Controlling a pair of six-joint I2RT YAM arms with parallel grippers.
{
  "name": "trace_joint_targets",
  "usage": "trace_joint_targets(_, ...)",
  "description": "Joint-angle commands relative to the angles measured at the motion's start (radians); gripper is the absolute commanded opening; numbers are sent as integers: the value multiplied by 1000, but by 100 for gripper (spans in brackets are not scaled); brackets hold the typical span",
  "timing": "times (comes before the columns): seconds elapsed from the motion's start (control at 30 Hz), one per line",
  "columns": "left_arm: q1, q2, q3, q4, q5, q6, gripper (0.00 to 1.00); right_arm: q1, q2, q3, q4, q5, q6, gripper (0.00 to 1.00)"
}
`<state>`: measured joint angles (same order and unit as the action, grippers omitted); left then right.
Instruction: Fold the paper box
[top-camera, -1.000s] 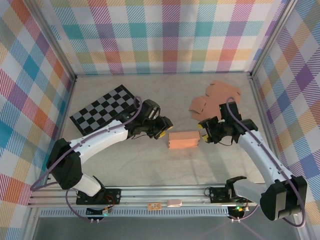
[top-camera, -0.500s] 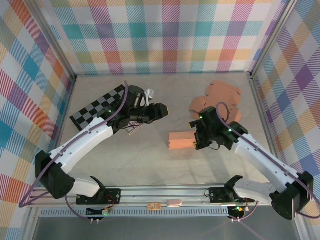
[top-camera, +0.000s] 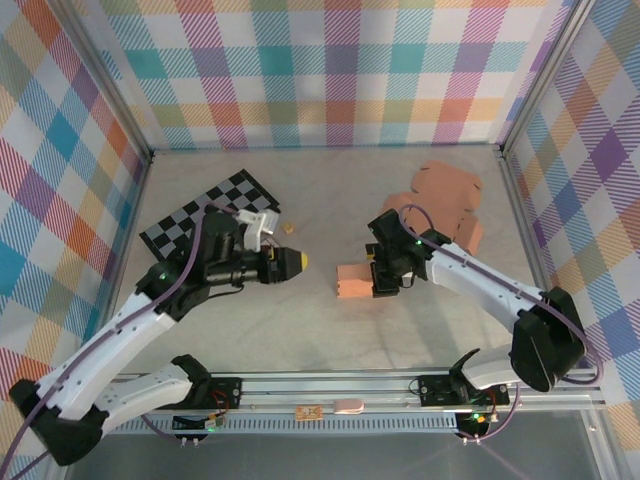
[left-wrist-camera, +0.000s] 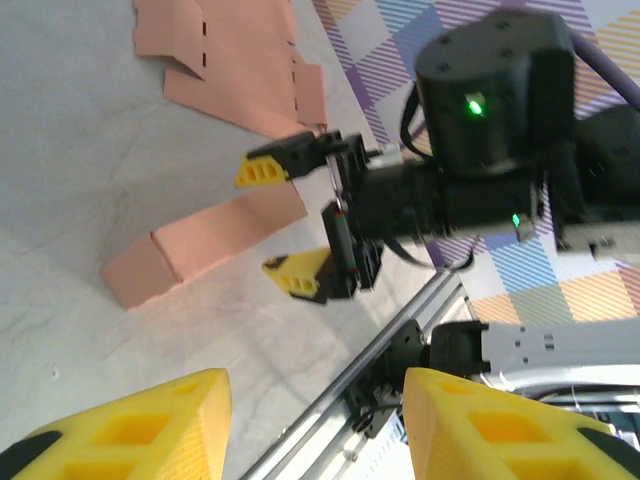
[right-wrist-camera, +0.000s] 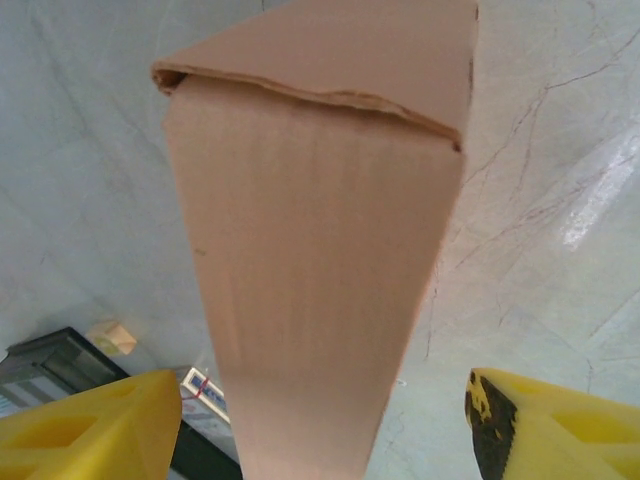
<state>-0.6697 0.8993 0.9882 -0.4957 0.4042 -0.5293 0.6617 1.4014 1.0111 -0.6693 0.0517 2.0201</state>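
Two end effectors, one paper box on the bench (top-camera: 300, 330).
We see the folded paper box (top-camera: 352, 281) lying near mid-bench in the top view. The right end effector (top-camera: 385, 284) straddles its 3 o'clock end, jaws spread wide, yellow fingers (right-wrist-camera: 90, 425) clear of the cardboard on both sides, gripping nothing. At the box's 9 o'clock the left end effector (top-camera: 296, 262) hangs apart from it, jaws parted and empty. Flat cardboard blanks (top-camera: 440, 195) lie at 1 o'clock, a checkerboard mat (top-camera: 200, 228) at 10.
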Motion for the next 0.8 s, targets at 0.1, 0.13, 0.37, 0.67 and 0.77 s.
trace_joint_targets(0.1,0,-168,-64,24,43,66,50,5,74,50,32,-20,-2,74)
trace_joint_targets(0.13,-1,-188,-62,8,50,90,51,6,81,48,36,-19,-3,73)
trace_joint_targets(0.37,0,-250,32,-260,30,290,55,5,121,27,79,-44,-36,65)
trace_joint_targets(0.67,-1,-282,66,-313,-120,372,60,6,137,14,105,-53,-89,57)
trace_joint_targets(0.77,-1,-280,64,-316,-131,371,60,6,133,12,100,-52,-104,54)
